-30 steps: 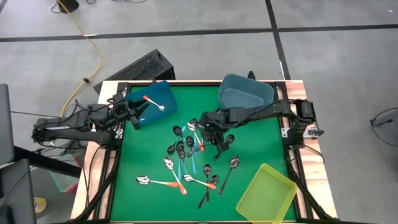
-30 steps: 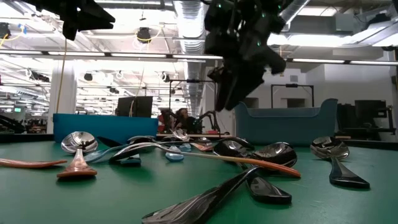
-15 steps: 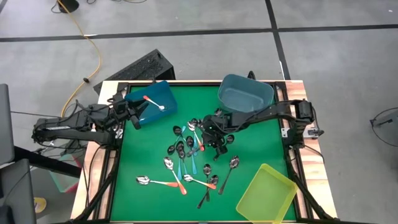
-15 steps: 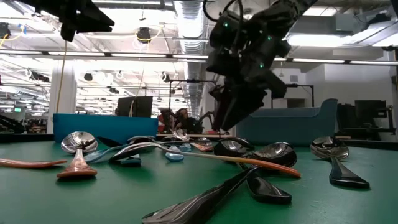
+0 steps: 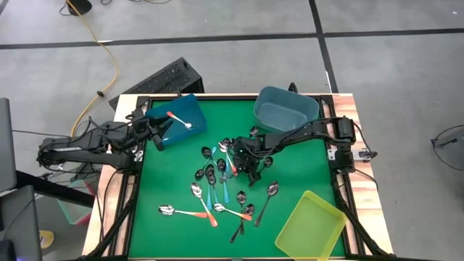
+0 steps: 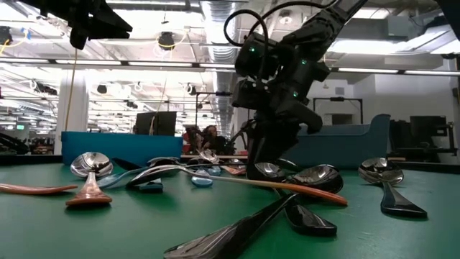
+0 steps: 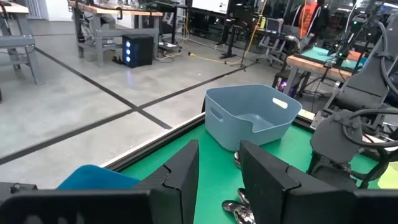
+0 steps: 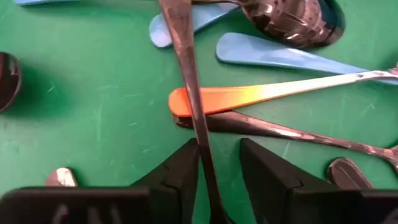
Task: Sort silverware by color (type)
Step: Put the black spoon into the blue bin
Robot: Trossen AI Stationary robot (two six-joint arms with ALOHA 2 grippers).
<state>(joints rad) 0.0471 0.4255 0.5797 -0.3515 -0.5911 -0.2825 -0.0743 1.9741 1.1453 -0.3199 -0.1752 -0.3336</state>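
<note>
Right claw (image 5: pixel 249 168) is dropping lower than a second ago and going almost straight down into the spoon pile (image 5: pixel 221 170) at the middle of the green worktop (image 5: pixel 174 181). Its fingers (image 8: pixel 186 171) are straddling a dark metal spoon handle (image 8: pixel 189 93), closing in but not clenched, a gap showing on one side; whether the handle is pinched, I cannot tell. This handle is crossing over an orange-red handle (image 8: pixel 249 96), with light blue handles (image 8: pixel 273 56) just beyond. Left claw (image 5: pixel 161 131) is hovering over the blue bin (image 5: pixel 190 110), which is holding 1 orange-red spoon (image 5: pixel 179 119); fingers (image 7: pixel 186 171) are parted, gripping nothing. Remaining spoons are lying scattered over the middle of the worktop, mostly left of the grey-blue bin (image 5: pixel 286 109) and the yellow bin (image 5: pixel 310 226).
</note>
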